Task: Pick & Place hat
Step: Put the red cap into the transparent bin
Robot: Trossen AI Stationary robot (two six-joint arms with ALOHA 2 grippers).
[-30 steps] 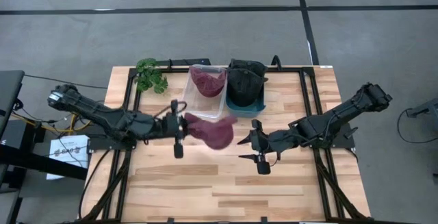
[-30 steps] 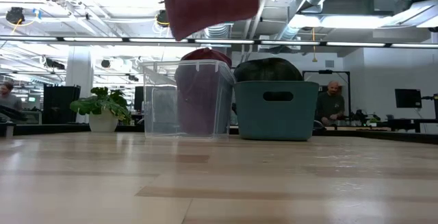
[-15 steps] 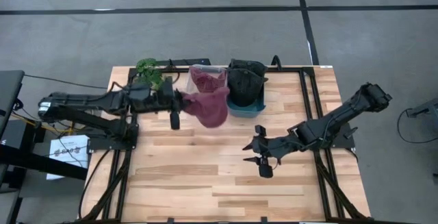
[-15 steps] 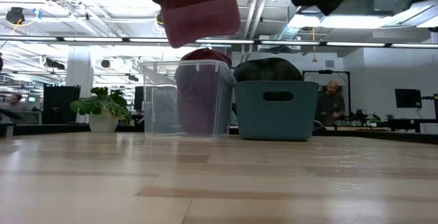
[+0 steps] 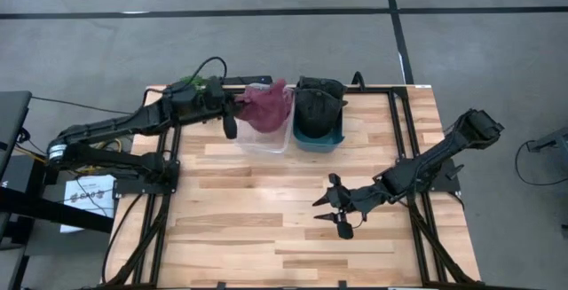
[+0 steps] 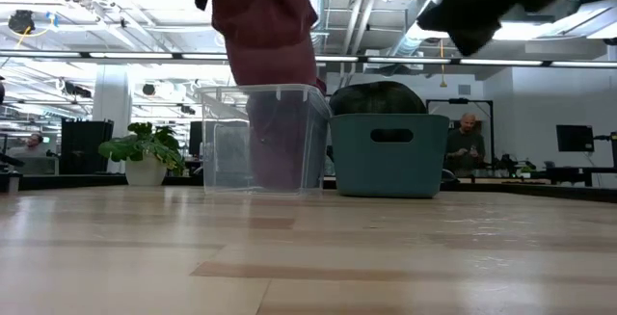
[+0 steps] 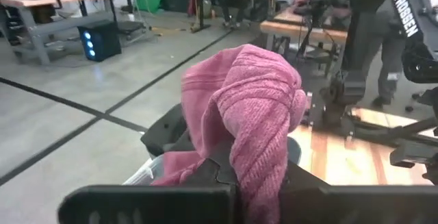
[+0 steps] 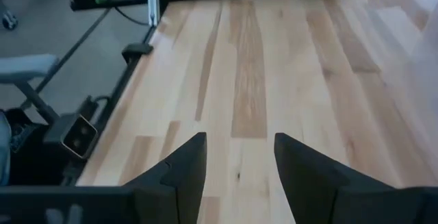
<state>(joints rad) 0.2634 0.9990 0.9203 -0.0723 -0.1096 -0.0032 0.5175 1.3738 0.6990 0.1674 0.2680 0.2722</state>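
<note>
A maroon knit hat [image 5: 269, 105] hangs bunched from my left gripper [image 5: 243, 110], which is shut on it over the clear bin [image 5: 264, 137] at the table's far edge. In the low view the hat [image 6: 265, 36] hangs down to the bin's rim [image 6: 262, 90]; I cannot tell whether it touches. More maroon cloth [image 6: 278, 146] shows inside the bin. My right gripper [image 5: 330, 211] hovers open over bare wood right of the table's middle, nothing between its fingers [image 8: 185, 166]. My left gripper pinches a thin bit of the hat [image 7: 236, 159] between its two fingers. The fingers come nearly level from the table's left side. The hat drapes over the fingertips and hangs slack below them, lifted clear of the table.
A teal bin [image 5: 318, 132] with a dark hat [image 5: 318, 104] in it stands right beside the clear bin. A potted plant [image 6: 145, 151] sits at the far left corner. Black frame rails [image 5: 401, 130] run along both table sides. People sit in the room beyond.
My left gripper has swung from the table's middle toward the far edge and now holds the maroon hat over the clear bin; the hat has stayed bunched and hanging. My right gripper has sunk toward the table and drifted a little toward the near edge.
</note>
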